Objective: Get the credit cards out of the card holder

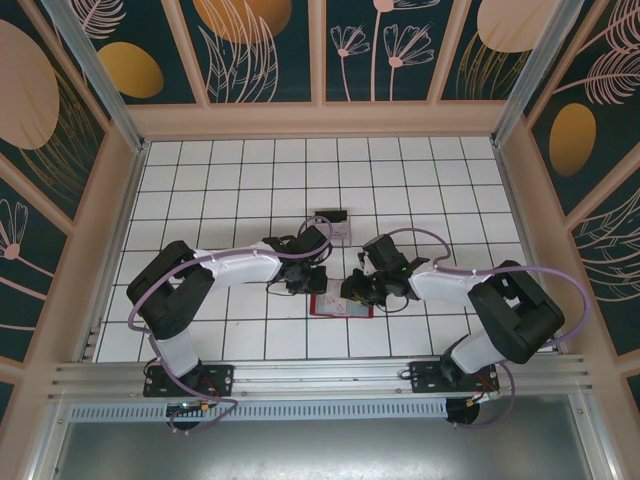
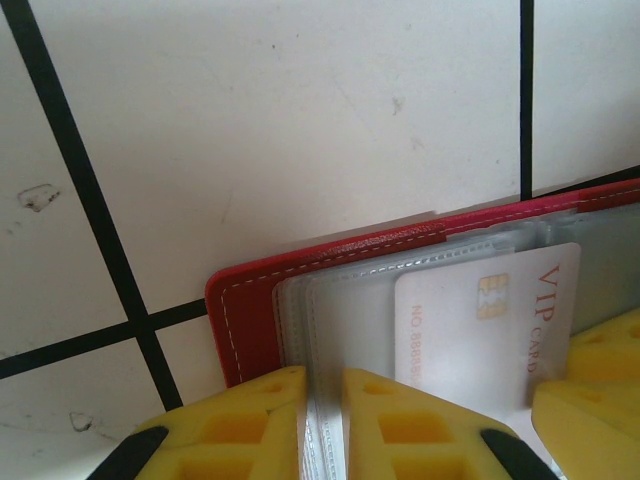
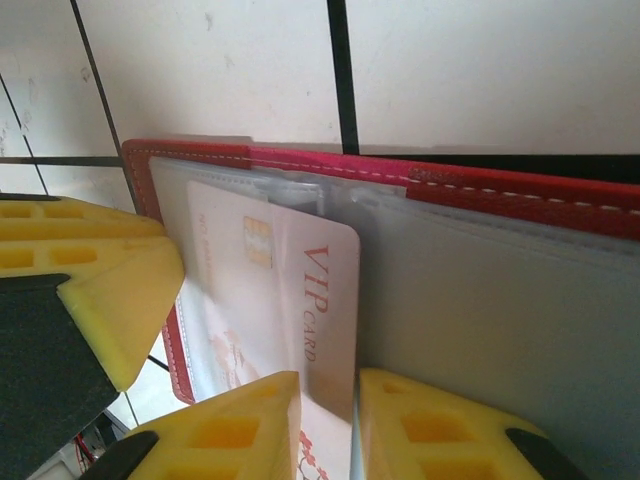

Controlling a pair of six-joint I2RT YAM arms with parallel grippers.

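The red card holder [image 1: 342,308] lies open on the white tiled table between both arms. In the left wrist view its red cover [image 2: 240,320] frames clear sleeves, and my left gripper [image 2: 322,410] is shut on the edge of those sleeves. A pale credit card [image 2: 470,330] printed "VIP CARD" sticks out of a sleeve. In the right wrist view the same credit card [image 3: 320,290] runs down between the fingers of my right gripper [image 3: 330,420], which stand narrowly apart around it, the card leaning on the right finger. From above, the left gripper [image 1: 308,283] and right gripper [image 1: 358,292] meet over the holder.
A small clear box [image 1: 331,226] holding something dark sits just beyond the grippers. Wooden walls ring the table. The left gripper's yellow finger [image 3: 90,280] is close beside the card holder [image 3: 500,190], and the right gripper's finger [image 2: 600,390] crowds the other view.
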